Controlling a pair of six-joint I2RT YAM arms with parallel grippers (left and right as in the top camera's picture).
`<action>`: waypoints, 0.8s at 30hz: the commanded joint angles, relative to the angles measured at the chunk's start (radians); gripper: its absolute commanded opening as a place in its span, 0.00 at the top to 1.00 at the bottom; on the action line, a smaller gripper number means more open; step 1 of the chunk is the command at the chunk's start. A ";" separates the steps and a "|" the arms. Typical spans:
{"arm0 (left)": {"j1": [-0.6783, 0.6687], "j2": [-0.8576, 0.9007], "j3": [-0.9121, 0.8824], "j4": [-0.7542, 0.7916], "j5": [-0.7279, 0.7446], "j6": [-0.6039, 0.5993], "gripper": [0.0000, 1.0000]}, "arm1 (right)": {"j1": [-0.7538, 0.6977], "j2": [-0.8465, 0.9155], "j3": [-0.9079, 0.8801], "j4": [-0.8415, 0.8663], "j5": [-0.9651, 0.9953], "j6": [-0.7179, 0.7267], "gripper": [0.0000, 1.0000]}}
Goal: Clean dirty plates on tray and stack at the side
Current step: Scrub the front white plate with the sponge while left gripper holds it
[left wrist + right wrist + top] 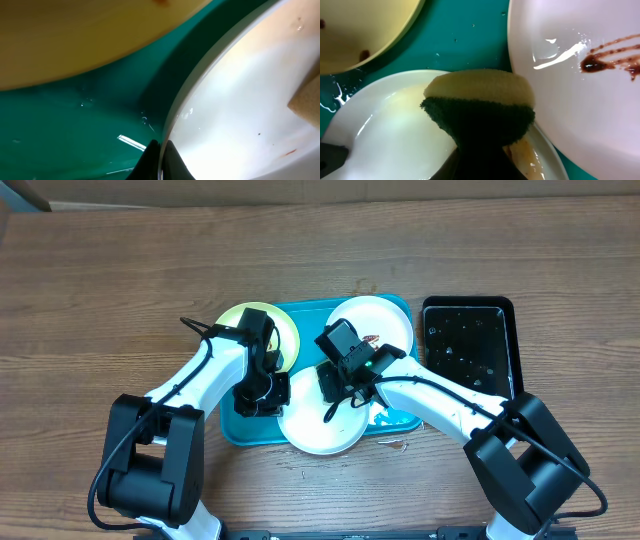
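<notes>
Three on tray point(233, 432): near white plate point(312, 432) overhangs tray's front rim, smeared white plate point(378, 320) at tray's back-right, yellow-green plate point(243, 320) back-left. L hand point(160, 150) pinches near white plate's rim. R hand point(336, 383) clamped on sponge point(479, 95) over same plate. Smeared white plate lies fwd-right of R hand, so R arm's nearer.

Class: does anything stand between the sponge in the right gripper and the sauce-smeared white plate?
Nothing visible does. The sponge, held by the right gripper, sits over the near white plate; the smeared plate lies beside it on the tray, its sauce uncovered.
</notes>
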 commanded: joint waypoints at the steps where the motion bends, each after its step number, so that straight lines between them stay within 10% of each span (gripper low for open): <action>1: 0.000 0.012 0.013 0.002 -0.010 -0.018 0.96 | 0.005 -0.002 0.000 -0.043 -0.011 -0.014 0.87; 24: 0.000 -0.047 0.014 0.012 -0.045 -0.043 0.96 | -0.032 -0.164 0.144 -0.295 -0.027 0.021 0.96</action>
